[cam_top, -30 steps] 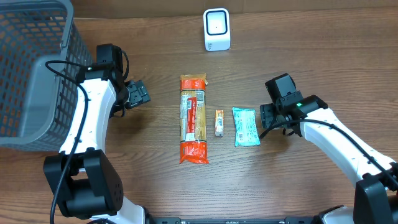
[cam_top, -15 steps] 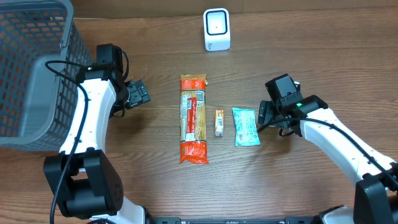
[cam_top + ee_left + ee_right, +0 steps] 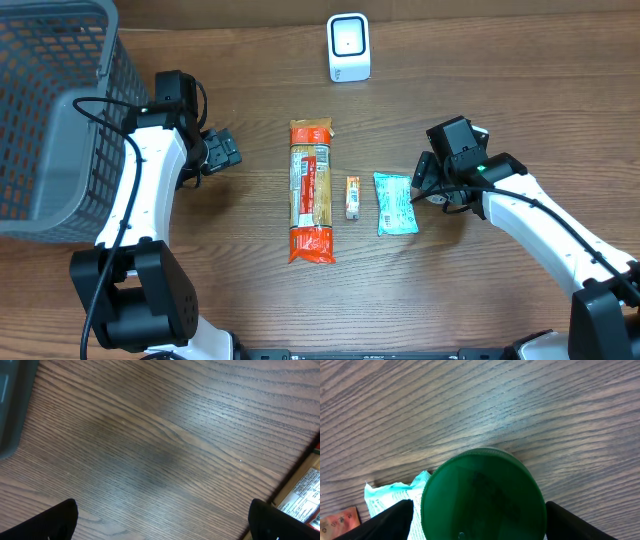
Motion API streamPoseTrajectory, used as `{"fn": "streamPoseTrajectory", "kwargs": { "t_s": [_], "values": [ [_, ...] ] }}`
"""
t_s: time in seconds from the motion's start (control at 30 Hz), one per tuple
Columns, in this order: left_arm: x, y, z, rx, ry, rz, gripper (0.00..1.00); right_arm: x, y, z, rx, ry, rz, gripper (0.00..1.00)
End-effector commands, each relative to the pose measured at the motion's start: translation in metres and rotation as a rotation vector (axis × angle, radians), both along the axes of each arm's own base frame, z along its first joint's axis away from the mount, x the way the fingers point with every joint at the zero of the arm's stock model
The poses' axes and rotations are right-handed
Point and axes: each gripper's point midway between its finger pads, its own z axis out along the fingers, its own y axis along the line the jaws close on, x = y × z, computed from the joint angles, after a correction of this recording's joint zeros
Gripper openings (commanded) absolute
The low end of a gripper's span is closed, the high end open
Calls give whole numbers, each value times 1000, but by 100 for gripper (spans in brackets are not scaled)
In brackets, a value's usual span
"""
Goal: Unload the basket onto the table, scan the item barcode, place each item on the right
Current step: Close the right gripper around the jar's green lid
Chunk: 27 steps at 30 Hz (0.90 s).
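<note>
Inside the right tool (image 3: 480, 522) sits a green lid (image 3: 482, 490).

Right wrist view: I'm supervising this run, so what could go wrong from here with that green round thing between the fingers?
1. The green round item sits close beside the teal packet. If the right gripper closes there, it could catch or drag the packet too.
2. The item's rounded edge may slip out from between the fingers.
</note>
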Motion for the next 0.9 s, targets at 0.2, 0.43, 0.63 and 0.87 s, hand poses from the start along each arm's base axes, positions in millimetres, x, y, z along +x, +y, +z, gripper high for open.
{"fn": "streamPoseTrajectory", "kwargs": {
  "t_s": [0.2, 0.43, 0.63, 0.87],
  "values": [
    [2, 3, 3, 12, -9, -6, 100, -7, -7, -12, -43, 1, 23, 72],
    [2, 3, 3, 12, -9, -6, 100, -6, -7, -11, -109, 5, 177, 53],
    [2, 3, 3, 12, -9, -6, 100, -12, -9, -13, -207, 37, 394, 58],
    [2, 3, 3, 12, -9, -6, 100, -26, -9, -16, -193, 100, 428, 63]
  ]
}}
